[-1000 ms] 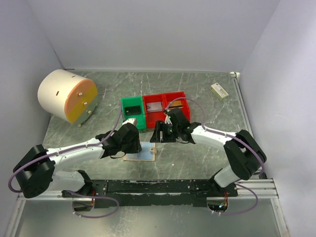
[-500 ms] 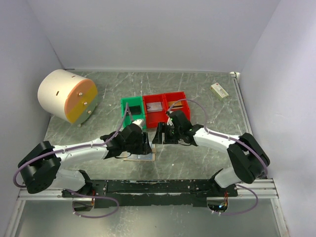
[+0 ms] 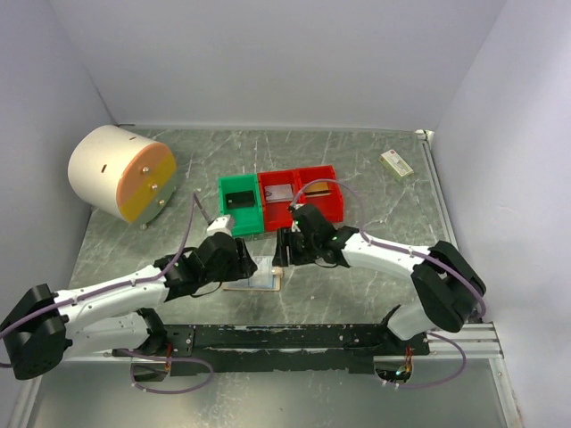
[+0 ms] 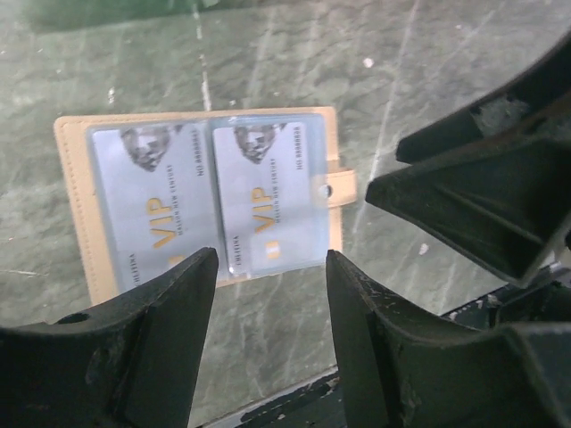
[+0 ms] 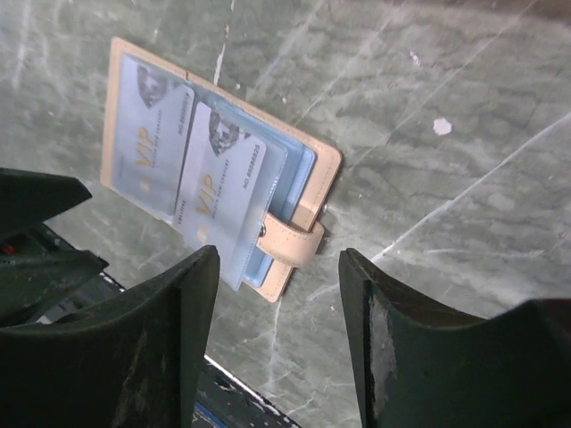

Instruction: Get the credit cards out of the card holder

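Overhead, the card holder [image 3: 260, 282] lay open and flat on the green marbled table [image 3: 357, 169], near the front edge, between the two arms. The left gripper [image 3: 244, 267] hung over its left part and the right gripper [image 3: 282, 253] just above its right edge. Behind them stood a green bin [image 3: 239, 201] and two red bins [image 3: 300, 194], a dark card in the green one. A cream drum with an orange face [image 3: 120, 173] sat far left, and a small white-and-green box [image 3: 397, 163] far right.

From the left wrist, the holder showed two silver-grey credit cards [image 4: 210, 196] side by side in clear pockets, its tab [image 4: 342, 187] pointing right. The left jaws stood apart with nothing between them, above the holder's near edge and not touching it.

From the right wrist, the holder lay slantwise, both cards in their sleeves, the tab nearest the camera. The right jaws were likewise apart and empty, above the table just off the tab.
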Robot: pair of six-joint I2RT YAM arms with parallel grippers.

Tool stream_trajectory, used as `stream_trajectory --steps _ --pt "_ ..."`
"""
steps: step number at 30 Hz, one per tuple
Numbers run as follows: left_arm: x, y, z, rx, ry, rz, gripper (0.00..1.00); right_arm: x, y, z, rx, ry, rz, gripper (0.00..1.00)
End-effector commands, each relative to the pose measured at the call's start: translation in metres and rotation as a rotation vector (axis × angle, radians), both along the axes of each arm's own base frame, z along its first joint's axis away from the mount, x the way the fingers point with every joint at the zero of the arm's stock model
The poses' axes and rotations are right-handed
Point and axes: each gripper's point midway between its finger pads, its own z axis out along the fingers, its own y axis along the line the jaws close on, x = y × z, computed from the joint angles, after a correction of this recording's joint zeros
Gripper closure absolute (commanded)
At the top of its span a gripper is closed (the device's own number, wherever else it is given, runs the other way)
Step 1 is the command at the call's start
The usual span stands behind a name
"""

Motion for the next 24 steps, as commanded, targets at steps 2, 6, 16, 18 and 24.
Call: stream_trajectory --steps 2,6,16,18,24 --pt "-0.003 0.012 -0.022 0.047 0.038 0.048 0.37 0.001 -0.012 -0.012 -0.179 -0.051 -0.049 0.46" --pt "-0.004 0.004 -0.034 0.044 0.063 0.034 0.38 -0.009 -0.006 -0.02 -0.2 -0.034 -0.033 0.49" --pt "-0.004 0.002 -0.055 0.101 0.109 0.025 0.4 -0.009 0.004 -0.028 -0.188 -0.006 -0.021 0.5" --pt "-0.004 0.004 -0.057 0.112 0.111 0.027 0.4 -0.007 -0.002 -0.031 -0.222 -0.008 -0.039 0.5" --pt "-0.006 0.011 -0.064 0.146 0.124 0.044 0.4 0.001 -0.021 -0.037 -0.264 -0.001 -0.082 0.58"
